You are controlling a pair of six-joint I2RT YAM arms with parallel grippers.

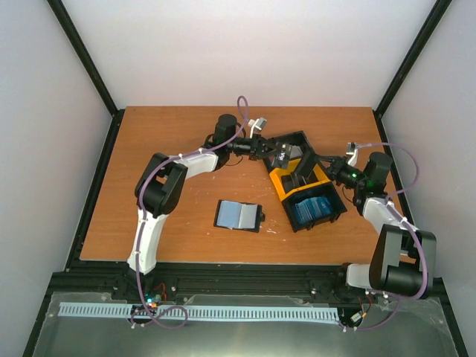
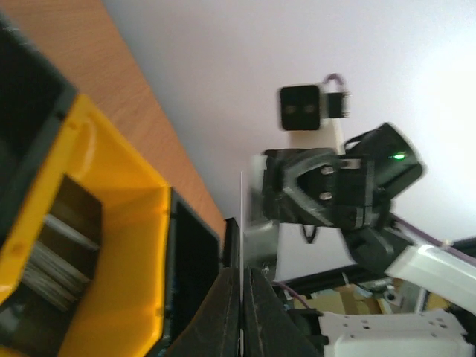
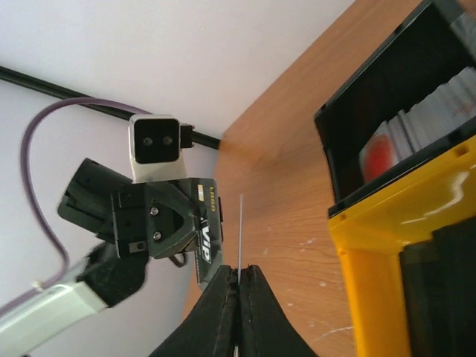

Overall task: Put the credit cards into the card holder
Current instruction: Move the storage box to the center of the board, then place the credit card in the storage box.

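Observation:
The black card holder lies open on the wooden table with a light blue card showing inside. My left gripper is shut on a dark grey card marked VIP; in the left wrist view that card is a thin edge-on line. My right gripper is shut on a thin card, edge-on in the right wrist view between its fingers; the left wrist view shows it as a pale grey face. The two grippers face each other above the trays.
A joined row of trays lies diagonally on the table: a black one, a yellow one holding grey cards, and a black one with several light blue cards. Red-and-white cards stand in the far black tray.

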